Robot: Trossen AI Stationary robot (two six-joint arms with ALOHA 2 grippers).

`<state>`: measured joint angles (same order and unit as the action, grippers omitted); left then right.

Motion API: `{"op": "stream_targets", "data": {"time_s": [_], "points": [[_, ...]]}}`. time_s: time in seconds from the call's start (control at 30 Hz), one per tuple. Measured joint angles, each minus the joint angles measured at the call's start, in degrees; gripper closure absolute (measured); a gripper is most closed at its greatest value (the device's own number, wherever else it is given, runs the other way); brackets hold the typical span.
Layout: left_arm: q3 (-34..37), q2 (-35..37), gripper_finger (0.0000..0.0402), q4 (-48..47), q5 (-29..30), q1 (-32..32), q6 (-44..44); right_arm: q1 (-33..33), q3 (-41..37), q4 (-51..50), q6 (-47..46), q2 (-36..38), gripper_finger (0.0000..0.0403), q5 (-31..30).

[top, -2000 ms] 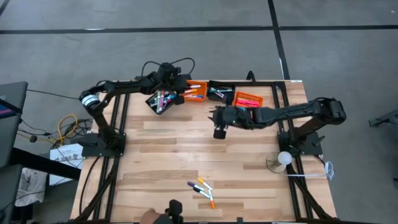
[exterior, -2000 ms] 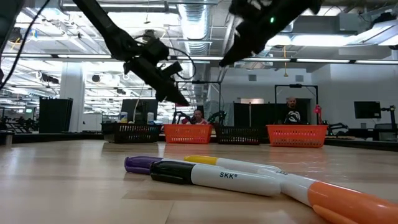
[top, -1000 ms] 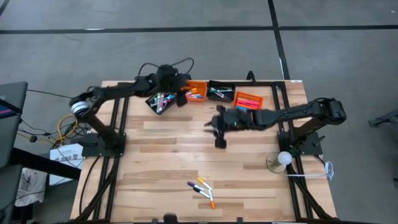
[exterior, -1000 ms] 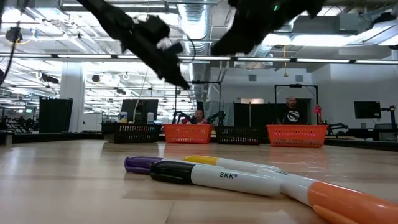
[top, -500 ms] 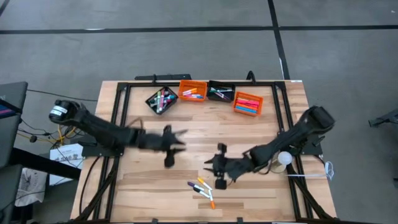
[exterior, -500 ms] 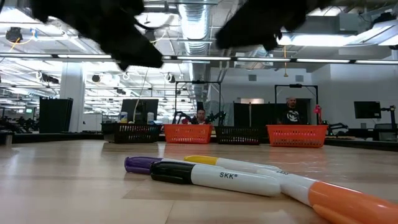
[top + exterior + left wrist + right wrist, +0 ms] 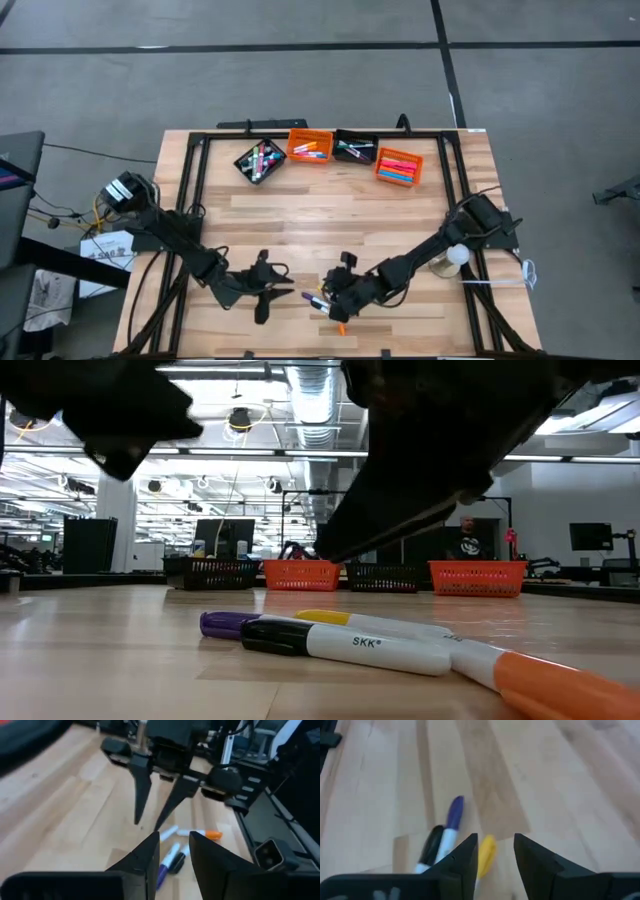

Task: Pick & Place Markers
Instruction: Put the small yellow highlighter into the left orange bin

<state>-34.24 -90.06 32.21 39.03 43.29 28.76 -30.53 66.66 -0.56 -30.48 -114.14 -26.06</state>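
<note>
Several loose markers (image 7: 328, 306) lie flat on the wooden table near its front edge: a purple-capped one (image 7: 225, 623), a black-capped one (image 7: 340, 643), a yellow-capped one (image 7: 485, 851) and an orange-tipped one (image 7: 560, 690). My right gripper (image 7: 326, 296) hovers open just above them, fingers slanting down, with the yellow cap showing in the gap between its fingers. My left gripper (image 7: 286, 292) stands open a little to their left, pointing at them, and shows them past its fingers (image 7: 150, 855). Neither gripper holds anything.
Four small bins stand in a row at the far edge, two black (image 7: 258, 160) (image 7: 354, 150) and two orange (image 7: 310, 146) (image 7: 398, 165), each with markers inside. Bare table lies between the bins and the loose markers. A white round thing (image 7: 457, 255) stands by the right arm's base.
Both grippers have come from the far side by the bins toward the near edge. The left one swung in from the far left and turned toward the loose markers; the right one sank over them. The markers have not moved.
</note>
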Motion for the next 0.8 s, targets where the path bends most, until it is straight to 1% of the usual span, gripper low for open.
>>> {"op": "stream_targets", "data": {"time_s": [0.07,0.13,0.27,0.47,0.53,0.63,0.8], "points": [[0.02,-0.96,0.0295,0.01,1.03,0.76,1.71,-0.59,1.89,-1.48,-1.33,-1.38,0.0275,-0.07],[-0.77,-2.82,0.0295,0.56,0.67,0.7,3.6,-1.33,2.4,-2.9,-2.8,-1.52,0.0262,-0.91],[-1.55,-5.08,0.0295,2.99,0.69,1.47,5.0,-2.85,3.01,-2.21,-4.06,-2.12,0.0235,-1.53],[-1.82,-5.34,0.0295,3.07,0.6,1.87,6.09,-4.76,3.34,-1.42,-5.05,-4.1,0.02,-1.28],[-1.82,-5.32,0.0295,3.12,0.6,1.72,6.2,-4.67,3.2,-3.45,-5.52,-4.36,0.0194,-1.59],[-1.82,-5.32,0.0295,3.32,0.87,1.86,6.18,-3.84,3.35,-3.74,-5.52,-5.27,0.0191,-1.82],[-1.82,-5.32,0.0296,3.36,0.84,1.66,6.05,-2.74,3.22,-6.03,-4.94,-6.0,0.0198,-2.35]]}}
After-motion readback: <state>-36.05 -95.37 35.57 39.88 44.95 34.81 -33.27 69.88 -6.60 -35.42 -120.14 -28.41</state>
